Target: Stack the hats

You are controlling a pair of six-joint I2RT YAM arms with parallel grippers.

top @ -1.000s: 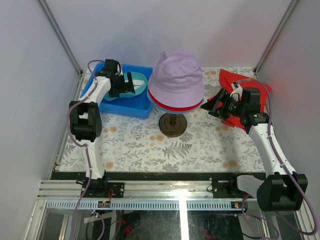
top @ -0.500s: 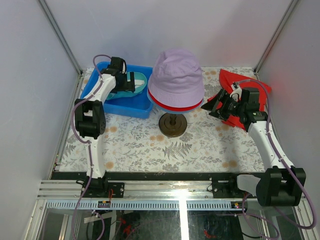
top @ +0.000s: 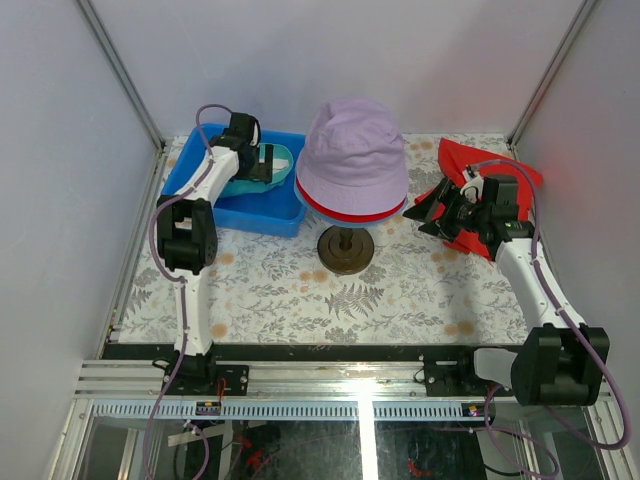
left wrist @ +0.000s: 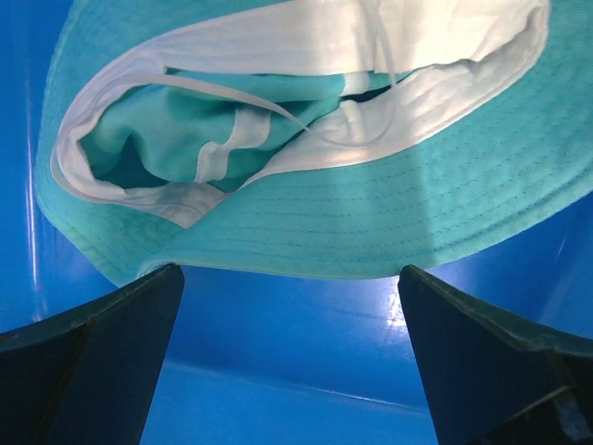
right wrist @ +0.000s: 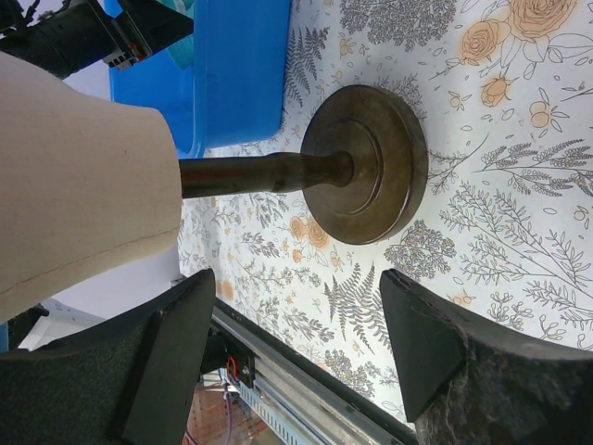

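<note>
A pale lilac hat (top: 354,150) sits on top of a red hat (top: 350,211) and a blue hat whose brim edge (top: 300,196) shows, all stacked on a stand. A teal hat (top: 262,168) lies in the blue bin (top: 250,212), opening up, white lining showing in the left wrist view (left wrist: 306,130). My left gripper (top: 262,166) is open just before its brim, holding nothing. My right gripper (top: 428,212) is open and empty, right of the stack above the table.
A beige mannequin head (right wrist: 74,185) stands on a brown round base (top: 346,249) on the floral table cover. A flat red cloth (top: 480,170) lies at the back right under my right arm. Enclosure walls stand close on both sides.
My left gripper has moved further back and right over the bin toward the teal hat. My right gripper has barely moved.
</note>
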